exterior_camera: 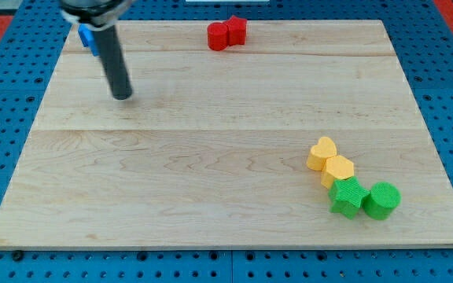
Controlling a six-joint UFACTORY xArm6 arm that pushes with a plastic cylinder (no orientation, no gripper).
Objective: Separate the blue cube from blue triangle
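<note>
A small patch of blue block [87,37] shows at the view's top left, mostly hidden behind the dark rod; I cannot tell whether it is the cube, the triangle or both. My tip [122,96] rests on the wooden board [211,157], below and slightly right of that blue patch, apart from it.
Two red blocks [226,34] touch each other at the top centre. At the lower right, a yellow heart [321,152] and a yellow hexagon [338,170] sit above a green star [346,196] and a green cylinder [381,200]. Blue pegboard surrounds the board.
</note>
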